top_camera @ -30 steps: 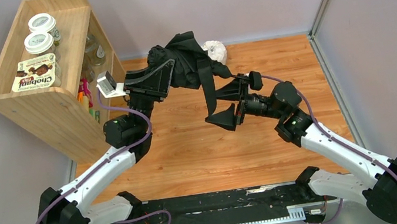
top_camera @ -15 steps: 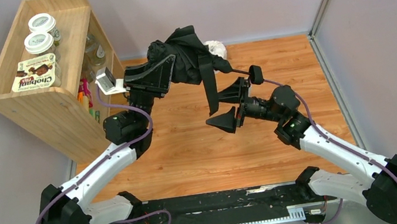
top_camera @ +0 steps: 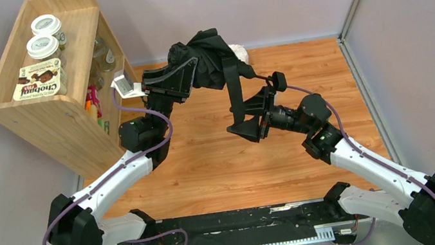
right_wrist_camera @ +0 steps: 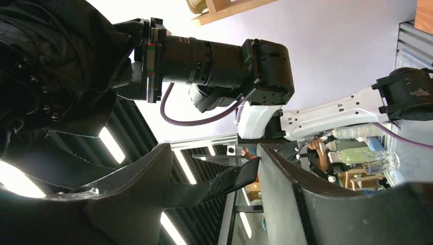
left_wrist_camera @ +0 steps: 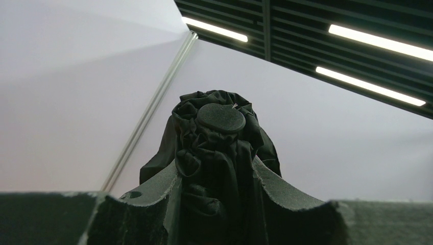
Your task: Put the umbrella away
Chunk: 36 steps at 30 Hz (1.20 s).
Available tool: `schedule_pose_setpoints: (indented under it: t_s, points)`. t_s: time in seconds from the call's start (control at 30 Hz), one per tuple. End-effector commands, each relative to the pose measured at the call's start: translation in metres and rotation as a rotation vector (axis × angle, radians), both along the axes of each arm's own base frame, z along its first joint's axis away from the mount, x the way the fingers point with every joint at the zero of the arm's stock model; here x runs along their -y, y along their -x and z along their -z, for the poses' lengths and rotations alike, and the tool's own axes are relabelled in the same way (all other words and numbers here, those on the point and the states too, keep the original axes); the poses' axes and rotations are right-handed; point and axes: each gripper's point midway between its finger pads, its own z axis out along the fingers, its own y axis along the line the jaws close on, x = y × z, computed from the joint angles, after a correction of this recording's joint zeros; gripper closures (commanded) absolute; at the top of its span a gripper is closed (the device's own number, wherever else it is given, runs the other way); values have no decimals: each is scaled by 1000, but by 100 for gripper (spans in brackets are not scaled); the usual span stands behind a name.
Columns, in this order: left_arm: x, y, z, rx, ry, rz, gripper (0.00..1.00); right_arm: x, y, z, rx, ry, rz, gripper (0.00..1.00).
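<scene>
The left gripper [top_camera: 189, 69] is clamped on the umbrella [top_camera: 208, 55]. In the left wrist view its two fingers [left_wrist_camera: 158, 191] press on either side of the bunched black canopy fabric, which fills the gap between them. The round end cap [left_wrist_camera: 221, 117] of the umbrella stands just past the fingertips. The opening is moderate, set by the thickness of the folded cloth.

The right gripper [top_camera: 248, 115] has its jaws well apart and is not closed on anything. In the right wrist view the black wrist strap [right_wrist_camera: 217, 185] lies slantwise across the gap between the two fingers [right_wrist_camera: 134, 196]. Its free end reaches the inner edge of one finger and its other end passes behind the edge of the other. Whether the strap actually touches either pad I cannot tell.

From above, the umbrella is held up off the wooden table [top_camera: 208, 163] near its far edge, right of the wooden shelf [top_camera: 38, 117]. The crumpled canopy sits at the left gripper's tips. The strap hangs down from the canopy into the right gripper's open jaws. The thin shaft [top_camera: 258, 75] runs to the right from the bundle.
</scene>
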Motion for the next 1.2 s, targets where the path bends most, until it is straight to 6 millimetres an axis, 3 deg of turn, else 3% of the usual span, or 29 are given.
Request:
schedule_pose_setpoints:
  t_s: [0.0,0.2,0.3,0.33,0.4,0.47,0.8,0.93,1.17]
  points:
    - [-31,39,-44,195,140,-2,100,12,-15,-32,-430,-213,-41,41]
    - [-29,39,-44,197,133,1,100,10,-17,-25,-444,-209,-40,49]
    - [-30,38,-44,194,137,-1,100,10,-18,-24,-441,-204,-36,60]
    - [-31,37,-44,189,141,-2,100,9,-19,-22,-442,-200,-36,59]
    - [-34,37,-45,191,146,-9,100,7,-18,-18,-436,-189,-43,38]
    - [-36,37,-46,195,145,-15,100,8,-14,-17,-426,-193,-63,29]
    - [-44,32,-40,198,124,-39,100,16,-8,-9,-444,-185,-74,28]
    - [-41,34,-40,218,99,-26,100,17,-10,-4,-460,-169,-77,21]
    - [-34,41,-36,255,49,-10,100,16,-17,-7,-489,-175,-71,21]
